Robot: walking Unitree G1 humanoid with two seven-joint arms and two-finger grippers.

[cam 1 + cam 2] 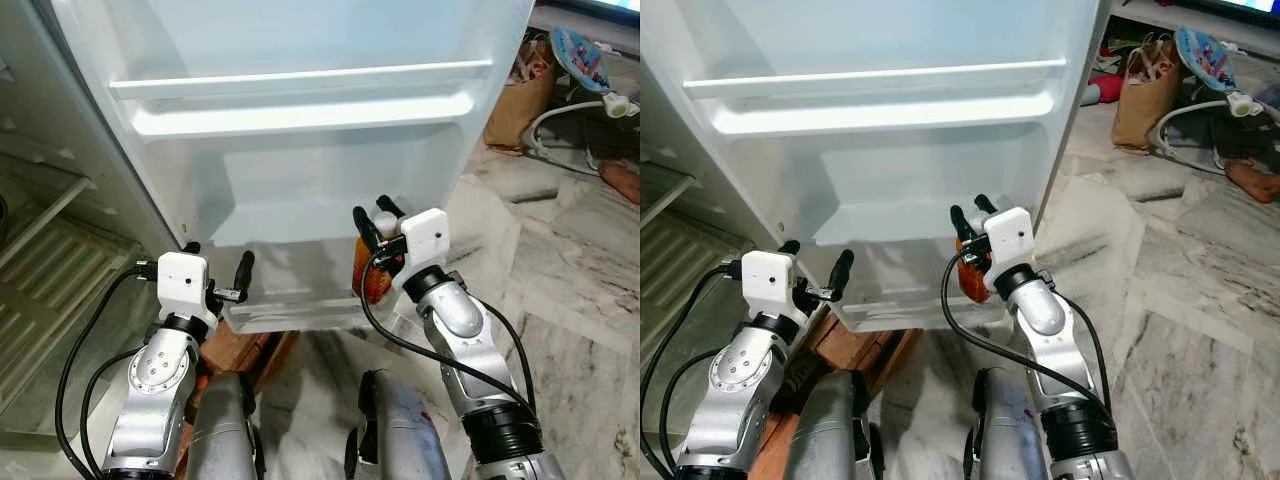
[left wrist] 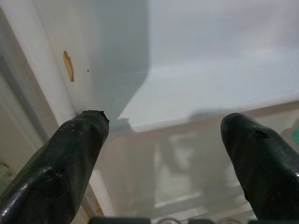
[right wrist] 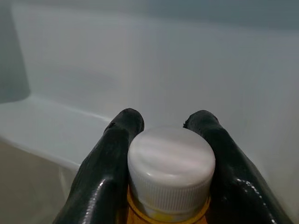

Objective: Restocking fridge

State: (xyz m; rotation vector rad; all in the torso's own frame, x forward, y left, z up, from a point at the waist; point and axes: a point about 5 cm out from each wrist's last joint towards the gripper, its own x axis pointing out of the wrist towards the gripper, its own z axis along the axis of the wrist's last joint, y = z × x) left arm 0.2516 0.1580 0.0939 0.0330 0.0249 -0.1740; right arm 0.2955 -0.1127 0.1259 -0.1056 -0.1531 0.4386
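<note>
Black fingers (image 3: 112,163) of the right gripper (image 1: 375,222) are pinched on the neck of an orange bottle (image 1: 372,275), just under its white cap (image 3: 170,161). The bottle is held upright at the right end of the lowest shelf (image 1: 300,300) of the open fridge door (image 1: 300,150), close against the door's inner wall; whether its base rests on the shelf cannot be told. The right arm (image 1: 460,330) is seen rising from below, with a black cable looped beside it.

The left gripper (image 1: 215,270) is held with its fingers (image 2: 70,158) spread wide and nothing between them, at the left end of the same shelf, near the hinge edge of the door. A small brown mark (image 2: 68,65) is seen on the door's edge beside it.

One more white shelf is seen higher on the door. Wire racks (image 1: 50,270) of the fridge interior are seen to the left. A marble floor (image 1: 560,280) lies to the right, where a brown bag (image 1: 520,100) and a baby bouncer (image 1: 585,70) are set well apart from the door.
</note>
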